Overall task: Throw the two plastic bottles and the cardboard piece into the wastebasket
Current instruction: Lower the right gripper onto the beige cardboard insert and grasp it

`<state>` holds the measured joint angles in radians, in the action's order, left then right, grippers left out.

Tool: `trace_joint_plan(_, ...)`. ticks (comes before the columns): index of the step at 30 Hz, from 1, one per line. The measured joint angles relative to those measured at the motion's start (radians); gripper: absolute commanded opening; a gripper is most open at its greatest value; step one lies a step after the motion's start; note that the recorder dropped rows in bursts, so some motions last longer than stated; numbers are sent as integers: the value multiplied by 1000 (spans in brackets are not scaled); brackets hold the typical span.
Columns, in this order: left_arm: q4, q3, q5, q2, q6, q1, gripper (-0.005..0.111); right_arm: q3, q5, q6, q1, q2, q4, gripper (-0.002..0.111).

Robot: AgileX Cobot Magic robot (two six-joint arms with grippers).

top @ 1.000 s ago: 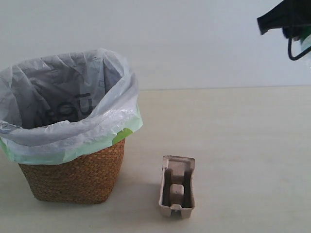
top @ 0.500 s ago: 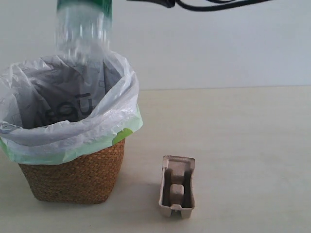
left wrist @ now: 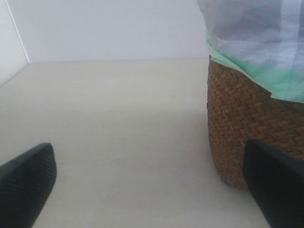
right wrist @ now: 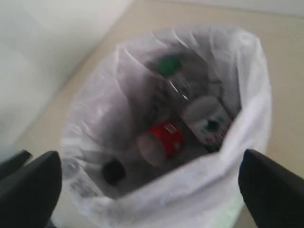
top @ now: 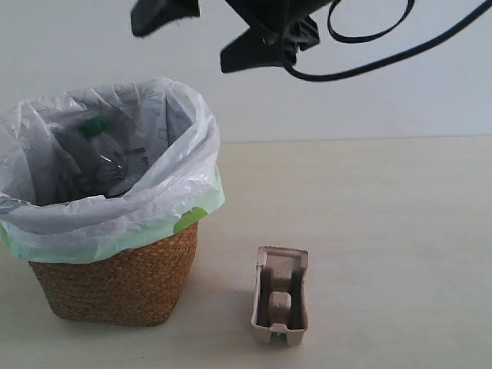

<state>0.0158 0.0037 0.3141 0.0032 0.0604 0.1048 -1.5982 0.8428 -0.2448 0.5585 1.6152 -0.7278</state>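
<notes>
exterior: my right tool (top: 184,38) spread, empty, above the wastebasket (top: 115,277); cardboard tray (top: 281,296) toward the worktop (top: 384,231) front edge. left wrist: my left tool (left wrist: 149,190) gapes beside the wastebasket. right wrist: green-capped bottle (right wrist: 199,114) and red-labelled bottle (right wrist: 159,140) lie inside it.

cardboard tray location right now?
Exterior view: the cardboard tray lies on the table, lower centre, just right of the wastebasket and not touching it.

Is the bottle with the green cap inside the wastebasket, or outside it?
Inside. The green-capped bottle lies in the wastebasket beside the red-label bottle.
</notes>
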Motion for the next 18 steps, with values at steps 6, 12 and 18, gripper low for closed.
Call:
trace_joint_plan(6,0,0,0,0,0,0,108,26,226,267,0,0,390,90)
trace_joint_plan(12,0,0,0,0,0,0,108,160,341,360,0,0,523,90)
trace_joint_plan(18,0,0,0,0,0,0,108,351,184,384,0,0,534,90)
